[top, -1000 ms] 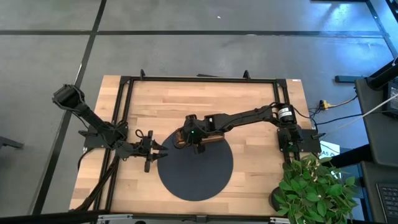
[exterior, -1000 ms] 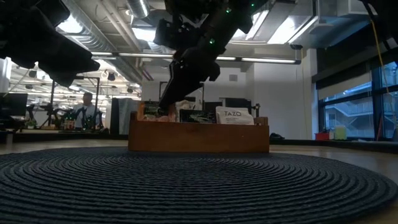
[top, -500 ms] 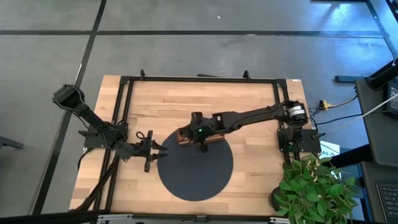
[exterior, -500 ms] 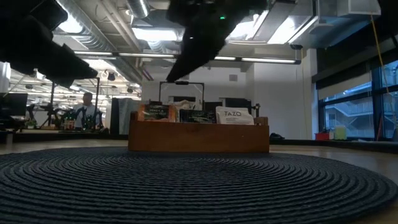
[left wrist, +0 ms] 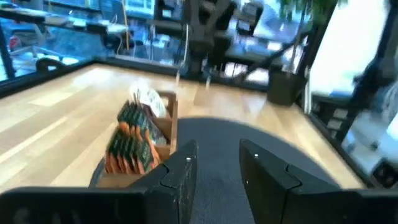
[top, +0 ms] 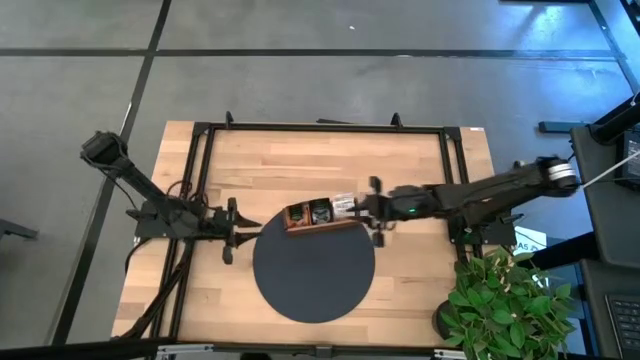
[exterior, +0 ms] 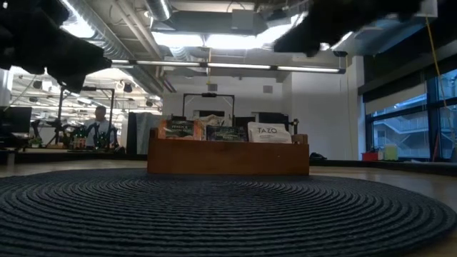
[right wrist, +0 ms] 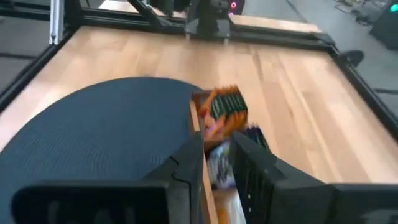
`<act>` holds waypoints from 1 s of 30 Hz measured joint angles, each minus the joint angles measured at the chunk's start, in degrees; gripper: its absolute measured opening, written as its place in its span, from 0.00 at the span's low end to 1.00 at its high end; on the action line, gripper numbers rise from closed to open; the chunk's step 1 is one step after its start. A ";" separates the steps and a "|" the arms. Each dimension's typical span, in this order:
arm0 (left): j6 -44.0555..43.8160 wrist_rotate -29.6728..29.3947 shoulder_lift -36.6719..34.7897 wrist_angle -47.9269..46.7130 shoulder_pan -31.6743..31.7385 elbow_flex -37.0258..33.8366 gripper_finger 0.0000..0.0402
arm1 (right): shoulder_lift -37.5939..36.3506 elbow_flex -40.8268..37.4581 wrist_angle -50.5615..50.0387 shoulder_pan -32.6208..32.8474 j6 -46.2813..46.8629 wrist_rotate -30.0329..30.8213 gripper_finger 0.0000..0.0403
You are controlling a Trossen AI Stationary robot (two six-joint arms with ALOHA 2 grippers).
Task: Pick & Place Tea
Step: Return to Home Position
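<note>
**Surface** (top: 400, 160): pale wood planks, fenced by a black frame (top: 320, 127).

**Mat** (top: 313, 275): round, dark grey, ribbed; laid between the two claws and nearer the front edge.

**Tray** (top: 322, 226): brown wood, three compartments, set on the mat's far rim.

**Tea** (exterior: 226, 133): sachets are stood upright in the tray. Orange sachets (left wrist: 127, 152) are held in the end nearest the left claw, black ones in the middle, white ones (exterior: 269, 132) in the end nearest the right claw.

**Left claw** (left wrist: 217, 144): fingers are parted and nothing is held. It is pointed at the tray's orange end, beside the mat's rim and apart from the tray.

**Right claw** (right wrist: 216, 137): fingers are narrowly parted and nothing is held. It is raised well above the tray's white end.

**Plant** (top: 505, 300): green, potted, by the right arm's base.

**Room**: grey floor (top: 300, 80) crossed by dark lines; ceiling strip lights (exterior: 235, 66) and ducts; windows (exterior: 407, 132) to one side; a person (exterior: 98, 123) far behind.
</note>
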 joint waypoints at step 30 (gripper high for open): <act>4.17 17.02 -36.35 -26.74 26.83 -0.95 0.29 | -33.22 -43.13 35.44 -1.73 10.91 -5.98 0.21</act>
